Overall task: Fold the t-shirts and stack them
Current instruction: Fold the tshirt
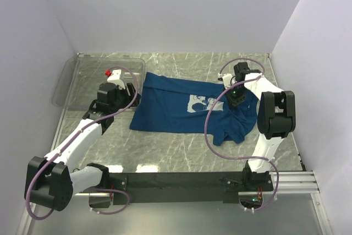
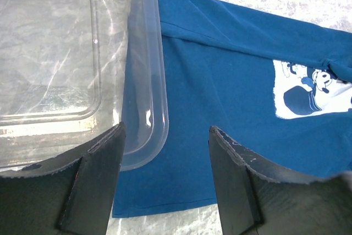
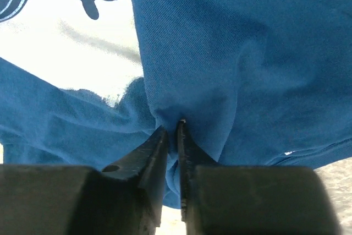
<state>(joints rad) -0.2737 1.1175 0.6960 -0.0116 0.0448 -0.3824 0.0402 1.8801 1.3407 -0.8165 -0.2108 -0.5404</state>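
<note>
Where the marble table [image 1: 181,152] shows beyond the two arms, one shirt [image 1: 170,108] lies at centre. Dark blue, short sleeves. Left half spread fairly flat, right half bunched and rumpled, one sleeve trailing toward the near right. One print [image 1: 201,103] on the chest: pale square, cartoon mouse, face up.

One bin [image 1: 82,67], clear plastic, sits at the far left of the table. Its right rim is at the shirt's left edge; in the left wrist view the rim crosses in front of the cloth, and I cannot tell whether it rests on it.

Grippers, two:
- Left gripper [image 2: 166,130]: jaws wide apart with nothing between them, poised above the bin's right rim and the shirt's left edge.
- Right gripper [image 3: 171,127]: jaws drawn nearly together, pinching one fold of the shirt just right of the print. Cloth rises to a small peak at the tips, with creases fanning out from it.

Purple cables [image 1: 207,127], two, one looping along each arm.

Shirts counted: one. No stack in view.
</note>
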